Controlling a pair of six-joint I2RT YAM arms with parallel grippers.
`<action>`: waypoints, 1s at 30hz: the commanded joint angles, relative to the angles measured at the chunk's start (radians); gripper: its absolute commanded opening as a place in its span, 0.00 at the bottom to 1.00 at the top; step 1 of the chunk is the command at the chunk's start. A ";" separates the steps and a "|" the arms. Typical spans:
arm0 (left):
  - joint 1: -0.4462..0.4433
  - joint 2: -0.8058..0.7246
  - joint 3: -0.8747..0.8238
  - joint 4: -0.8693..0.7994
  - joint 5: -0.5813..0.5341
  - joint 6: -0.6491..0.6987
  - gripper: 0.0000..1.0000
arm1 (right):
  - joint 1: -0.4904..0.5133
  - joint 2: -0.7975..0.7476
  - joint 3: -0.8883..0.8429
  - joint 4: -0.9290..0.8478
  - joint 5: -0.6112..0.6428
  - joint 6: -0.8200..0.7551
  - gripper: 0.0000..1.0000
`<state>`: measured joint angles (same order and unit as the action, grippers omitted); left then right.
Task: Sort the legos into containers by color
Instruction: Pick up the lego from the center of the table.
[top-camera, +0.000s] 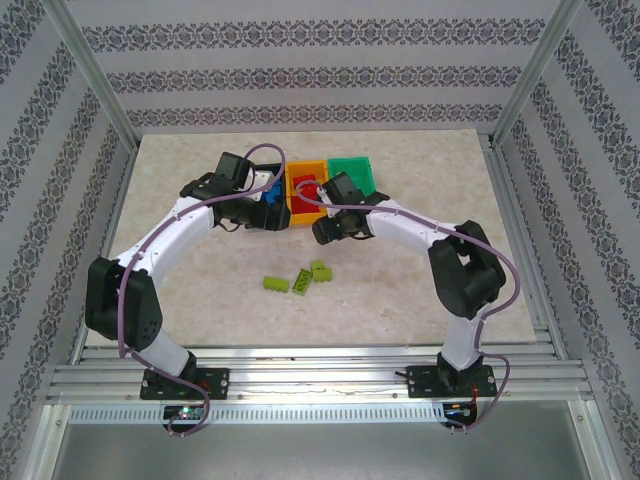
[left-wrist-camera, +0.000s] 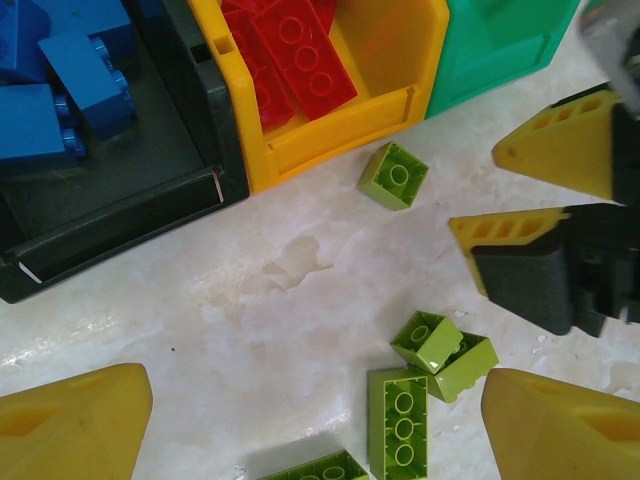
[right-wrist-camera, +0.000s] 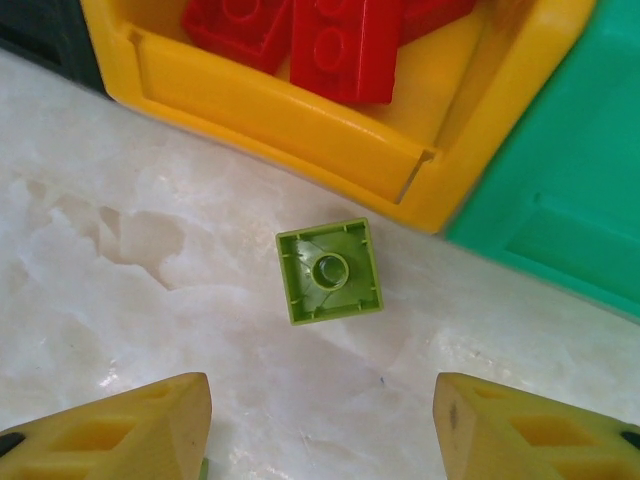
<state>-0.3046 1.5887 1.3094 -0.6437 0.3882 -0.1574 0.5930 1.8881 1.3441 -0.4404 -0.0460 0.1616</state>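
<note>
Fingers of left gripper (left-wrist-camera: 315, 400) and right gripper (right-wrist-camera: 320, 400) stand apart, empty, lime brick (right-wrist-camera: 330, 270) near the right

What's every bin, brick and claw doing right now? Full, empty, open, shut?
black bin: holds blue bricks.
yellow bin: holds red bricks.
green bin: inside not clear.
small lime brick: on table, upside down, by yellow bin.
other lime bricks: loose on table.
left gripper: open, empty.
right gripper: open, over small lime brick.
</note>
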 joint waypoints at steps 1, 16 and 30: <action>0.013 -0.014 0.025 -0.034 0.001 0.009 0.86 | 0.004 0.045 0.053 -0.010 -0.001 0.023 0.61; 0.014 0.000 0.031 -0.038 0.010 0.009 0.86 | 0.007 0.160 0.127 -0.025 0.028 0.010 0.61; 0.014 0.008 0.034 -0.045 0.011 0.010 0.86 | 0.012 0.258 0.208 -0.042 0.039 0.010 0.61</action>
<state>-0.3046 1.5890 1.3094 -0.6476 0.3889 -0.1574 0.5938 2.1181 1.5227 -0.4709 -0.0311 0.1654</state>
